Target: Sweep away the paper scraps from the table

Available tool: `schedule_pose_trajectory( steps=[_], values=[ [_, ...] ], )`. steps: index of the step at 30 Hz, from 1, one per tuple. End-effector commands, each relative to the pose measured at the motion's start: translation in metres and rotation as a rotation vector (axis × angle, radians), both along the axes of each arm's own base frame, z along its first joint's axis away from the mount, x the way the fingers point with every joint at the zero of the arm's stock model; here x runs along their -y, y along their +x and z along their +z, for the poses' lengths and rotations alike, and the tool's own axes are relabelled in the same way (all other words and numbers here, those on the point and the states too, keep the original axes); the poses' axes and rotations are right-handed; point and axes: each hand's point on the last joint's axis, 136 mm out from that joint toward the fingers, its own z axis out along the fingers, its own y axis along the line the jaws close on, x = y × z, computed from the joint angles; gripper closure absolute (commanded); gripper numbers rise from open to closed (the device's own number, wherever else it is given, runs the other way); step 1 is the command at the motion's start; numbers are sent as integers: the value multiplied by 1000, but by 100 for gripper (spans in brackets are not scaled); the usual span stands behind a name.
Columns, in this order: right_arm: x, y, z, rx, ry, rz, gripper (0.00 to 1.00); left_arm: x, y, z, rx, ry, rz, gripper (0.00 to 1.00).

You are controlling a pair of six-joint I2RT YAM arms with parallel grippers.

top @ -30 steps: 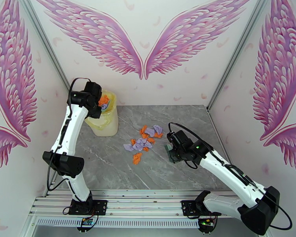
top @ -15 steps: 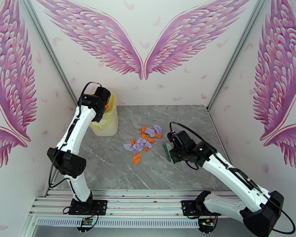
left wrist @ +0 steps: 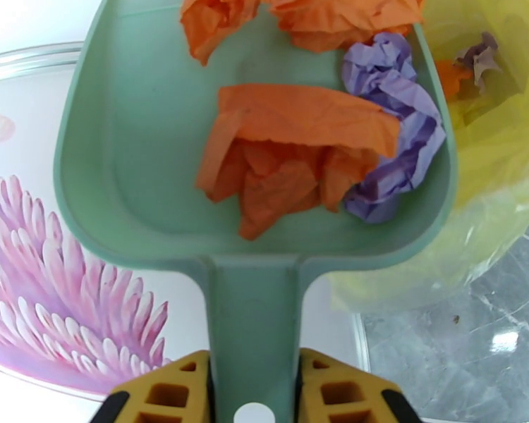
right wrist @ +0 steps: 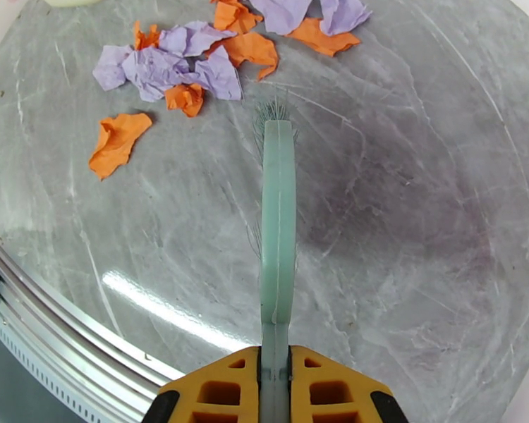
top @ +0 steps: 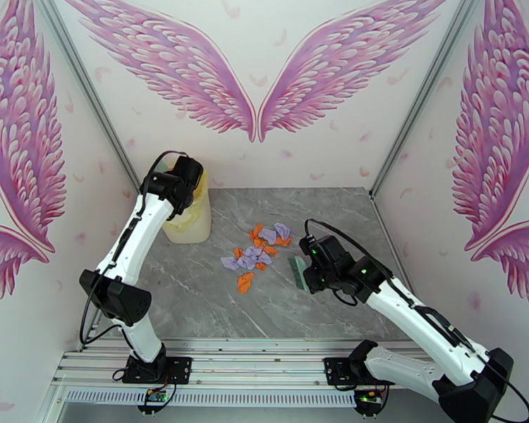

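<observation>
At far left, the left gripper (left wrist: 254,389) is clamped narrow on the handle of the pale green plastic dustpan (left wrist: 137,170), which it holds over the white bin lined with a yellow plastic bag (top: 188,218). Crumpled orange and lavender paper scraps (left wrist: 300,163) lie in the pan. If it tips off the bag's mouth, they could drop onto the grey marble-patterned bench (top: 335,220). The rest lie in 1 cluster mid-bench. To their right, the right gripper (right wrist: 275,389) is closed tight on the pale green brush (right wrist: 278,206), and a hard stroke could scatter them. The left wrist view shows the pan's load and bits inside the bag, while from above the arm covers the bin mouth. The right wrist view shows the bristles just beside the cluster.
</observation>
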Motion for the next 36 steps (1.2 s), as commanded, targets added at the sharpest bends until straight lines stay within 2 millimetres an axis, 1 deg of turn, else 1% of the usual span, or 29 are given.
schedule_pose_trajectory(
  steps=[1,6,9,13,16,18,22,25,30,33,36],
  values=[
    [-4,1,3,18,35,8,100,-6,-10,13,16,76,-10,100],
    [-6,0,-1,14,43,16,100,-3,-12,9,-30,148,-57,100],
    [-7,0,-4,11,48,22,100,-2,-4,9,-39,185,-78,100],
    [-10,-1,-8,4,59,28,100,1,7,21,-33,226,-91,100],
    [-10,-2,-10,3,64,30,100,4,15,25,-40,257,-110,100],
    [-10,-2,-10,7,64,32,100,6,18,24,-52,280,-121,100],
    [-11,-2,-11,7,71,35,100,12,23,16,-90,335,-149,100],
    [-12,-3,-12,5,76,37,100,14,27,18,-83,340,-153,100],
    [-13,-2,-10,11,81,42,100,14,27,26,-68,357,-151,100],
    [-13,-2,-10,12,83,41,100,8,21,33,-54,355,-137,100],
    [-13,-3,-13,6,81,40,100,9,15,42,-34,356,-145,100]
  ],
)
